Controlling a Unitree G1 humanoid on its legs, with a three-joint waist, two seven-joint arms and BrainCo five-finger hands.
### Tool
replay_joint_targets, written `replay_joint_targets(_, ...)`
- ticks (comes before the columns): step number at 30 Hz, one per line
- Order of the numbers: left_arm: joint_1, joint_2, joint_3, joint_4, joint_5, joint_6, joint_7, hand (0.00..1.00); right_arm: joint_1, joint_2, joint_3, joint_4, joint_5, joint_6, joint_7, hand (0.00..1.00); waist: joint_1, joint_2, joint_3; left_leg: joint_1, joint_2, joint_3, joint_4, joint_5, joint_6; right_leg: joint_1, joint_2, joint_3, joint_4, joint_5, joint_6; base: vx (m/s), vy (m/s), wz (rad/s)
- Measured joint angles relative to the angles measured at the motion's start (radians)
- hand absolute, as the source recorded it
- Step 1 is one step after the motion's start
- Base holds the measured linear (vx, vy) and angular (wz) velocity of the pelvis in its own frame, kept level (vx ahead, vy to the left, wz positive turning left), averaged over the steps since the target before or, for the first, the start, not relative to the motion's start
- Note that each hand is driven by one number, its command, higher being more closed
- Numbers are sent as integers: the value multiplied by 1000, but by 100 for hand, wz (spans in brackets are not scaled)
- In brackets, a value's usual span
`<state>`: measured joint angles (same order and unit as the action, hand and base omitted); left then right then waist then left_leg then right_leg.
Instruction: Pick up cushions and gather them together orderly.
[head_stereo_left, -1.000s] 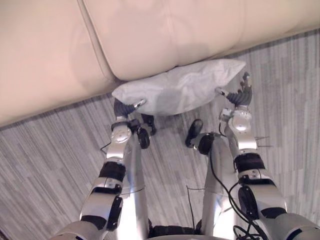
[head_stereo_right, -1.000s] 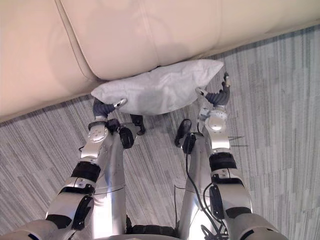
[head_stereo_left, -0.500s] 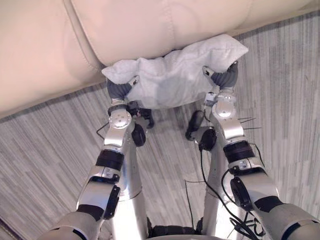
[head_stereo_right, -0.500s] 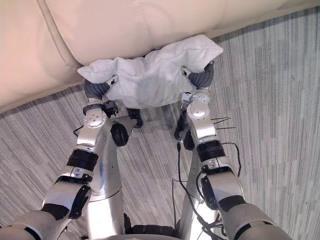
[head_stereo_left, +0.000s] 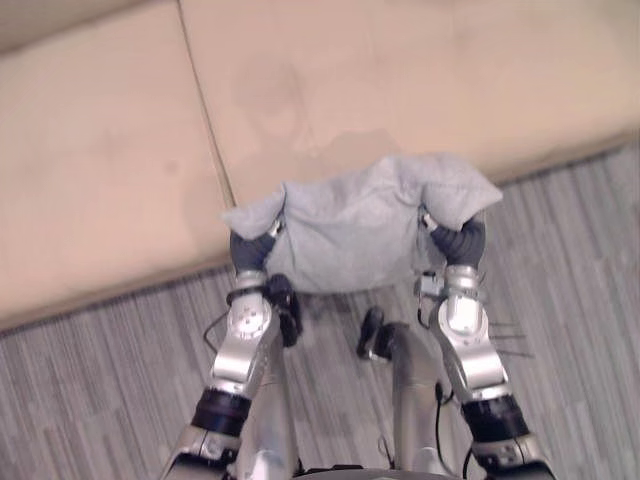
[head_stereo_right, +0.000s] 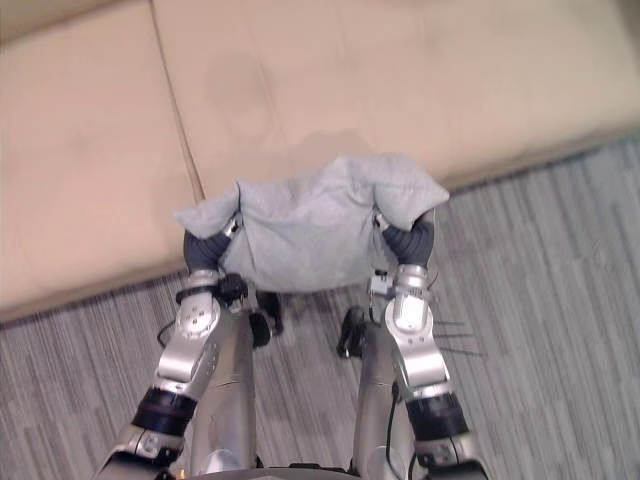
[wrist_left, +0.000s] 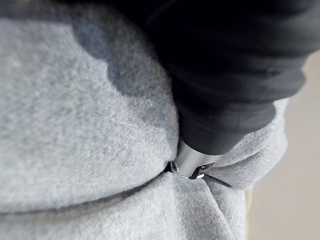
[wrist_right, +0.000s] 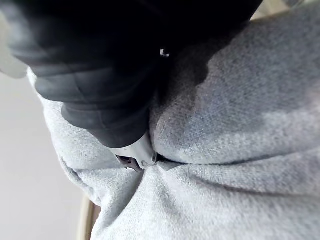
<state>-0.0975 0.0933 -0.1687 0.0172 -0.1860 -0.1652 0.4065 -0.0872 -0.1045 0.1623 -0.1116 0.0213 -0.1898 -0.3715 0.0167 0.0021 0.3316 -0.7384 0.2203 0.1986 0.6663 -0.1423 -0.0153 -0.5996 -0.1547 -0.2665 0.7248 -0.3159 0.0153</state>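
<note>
Hanging between the two hands, a light grey cushion (head_stereo_left: 355, 235) sits above the front edge of a beige sofa (head_stereo_left: 400, 90), its far side over the seat and its near side over the striped grey floor (head_stereo_left: 100, 400). The left hand (head_stereo_left: 252, 250) is tucked in under the cushion's left end and the right hand (head_stereo_left: 460, 240) under its right end, so that only the dark ribbed covers stand out below the cloth. Both corners of the cushion flop outward over those covers, and the middle is bunched and puckered between them. From each wrist camera the dark cover presses against the fabric and a short silver part sinks into a deep crease, with the cloth folded close around it. The rest of each hand is buried in the cushion, so I cannot tell how far either one is closed, though the cushion is plainly carried by both at once. A seam (head_stereo_left: 205, 130) between two seat sections of the sofa runs away from the cushion's left corner. The cushion lies roughly level from one hand to the other.
</note>
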Motion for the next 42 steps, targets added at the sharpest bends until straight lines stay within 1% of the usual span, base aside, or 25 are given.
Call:
replay_joint_targets(3,103,15,0,-4,1,-17,-31,100,68,-2,24,22,10,-8,56,100,2,-6,-53,140,-35,8,-106,4,-4,144,0,-8,-119,14,23,237,13,17)
replay_joint_targets(5,148,33,0,-4,1,-20,-43,100,74,-3,25,68,9,-8,91,100,3,-9,-67,210,-52,18,-163,12,-8,212,-1,-7,-181,29,31,175,23,4)
replay_joint_targets(10,224,39,0,-3,1,-20,-83,100,87,-30,33,139,16,4,134,100,2,-13,-77,344,-64,43,-253,18,-1,359,21,6,-337,83,41,150,27,-10)
replay_joint_targets(13,268,42,1,-3,1,-20,-109,100,86,-41,43,139,18,4,158,100,3,-19,-84,379,-66,55,-268,15,-1,395,33,39,-384,111,42,93,26,-24)
replay_joint_targets(18,321,37,4,-6,0,-19,-145,100,93,-54,45,143,30,4,183,100,2,-19,-84,412,-60,62,-219,-65,0,392,33,82,-314,112,44,40,64,-23)
replay_joint_targets(20,333,37,3,-6,1,-18,-157,100,119,-58,42,143,31,4,185,100,-3,-19,-84,428,-65,55,-199,-107,9,350,12,102,-170,111,46,24,125,8)
replay_joint_targets(21,340,37,2,-8,2,-16,-167,100,142,-57,40,143,39,4,188,100,-8,-30,-83,457,-95,39,-202,-123,22,295,-11,140,-15,128,22,59,77,46)
replay_joint_targets(22,348,36,3,-9,2,-13,-167,100,157,-57,40,148,40,4,199,100,-17,-25,-86,476,-110,20,-209,-128,32,252,-15,172,73,129,-7,77,50,54)
replay_joint_targets(24,351,37,13,-21,3,-14,-166,100,168,-55,41,149,47,4,203,100,-31,-10,-92,476,-114,-18,-215,-133,43,220,22,195,-16,76,13,104,10,56)
replay_joint_targets(26,346,38,23,-27,4,-14,-165,100,168,-46,40,157,48,4,207,100,-31,-8,-91,476,-122,-46,-230,-130,48,181,54,215,-139,86,20,171,-57,58)
replay_joint_targets(27,341,39,21,-26,6,-13,-166,100,173,-45,33,165,48,5,209,100,-39,-3,-88,493,-131,-77,-250,-130,46,161,83,245,-254,126,52,222,-96,69)
replay_joint_targets(28,341,39,20,-26,7,-13,-166,100,177,-46,28,165,48,7,211,100,-45,-2,-87,502,-137,-91,-258,-131,45,160,90,259,-304,156,58,282,-132,89)
replay_joint_targets(29,338,39,19,-26,13,-13,-168,100,188,-45,15,164,48,8,218,100,-60,-6,-89,526,-153,-119,-269,-138,30,165,87,272,-399,215,51,331,-186,114)
replay_joint_targets(30,327,35,4,-21,23,-13,-171,100,215,-44,-7,157,49,8,220,100,-71,-5,-93,552,-170,-169,-257,-158,-11,195,75,285,-433,346,42,426,-278,131)
replay_joint_targets(31,318,17,-8,-8,29,-12,-181,100,224,-49,-27,156,53,8,221,100,-80,29,-103,554,-152,-206,-250,-164,-31,199,83,243,-403,339,24,368,-252,106)
replay_joint_targets(32,317,7,-12,-7,31,-12,-188,100,229,-51,-38,154,58,9,222,100,-81,41,-114,552,-142,-215,-249,-153,-48,201,84,220,-392,320,13,446,-292,82)
replay_joint_targets(33,296,-4,-19,-7,31,-15,-196,100,231,-52,-64,134,60,12,222,100,-82,51,-120,519,-121,-217,-199,-122,-99,209,87,181,-380,298,-7,353,-223,60)
replay_joint_targets(35,276,-14,-18,-6,30,-15,-198,100,232,-54,-74,114,62,13,222,100,-80,52,-120,477,-91,-191,-109,-95,-116,229,100,163,-392,293,-17,278,-193,37)
replay_joint_targets(36,258,-22,-21,5,29,-15,-211,100,234,-54,-88,84,70,14,219,100,-74,52,-119,428,-53,-141,1,-63,-97,273,111,143,-421,283,-32,290,-169,26)
replay_joint_targets(37,242,-29,-30,23,29,-15,-213,100,245,-55,-100,50,82,13,217,100,-73,52,-119,407,-23,-87,70,-67,-82,321,116,130,-451,280,-37,237,-126,27)
replay_joint_targets(38,237,-33,-33,30,28,-15,-214,100,248,-55,-107,34,87,12,216,100,-72,52,-119,401,-16,-67,76,-73,-72,336,115,127,-464,280,-37,175,-66,13)
replay_joint_targets(39,230,-35,-38,33,27,-16,-224,100,249,-56,-118,9,90,3,216,100,-68,53,-121,399,-8,-32,43,-79,-60,349,111,126,-482,280,-37,96,19,-2)
replay_joint_targets(40,223,-37,-40,33,28,-17,-233,100,239,-61,-128,-5,90,-5,209,100,-68,61,-126,401,-3,6,-62,-27,-30,342,109,127,-486,280,-37,96,19,-6)
replay_joint_targets(41,220,-40,-44,32,27,-17,-233,100,232,-63,-131,-8,90,-5,204,100,-68,71,-132,399,2,12,-106,12,-22,334,117,127,-487,280,-34,67,73,-6)
replay_joint_targets(42,205,-42,-51,36,27,-17,-233,100,224,-52,-140,-8,90,-2,199,100,-67,73,-134,400,1,21,-138,-1,-35,328,119,129,-502,287,-23,37,81,14)
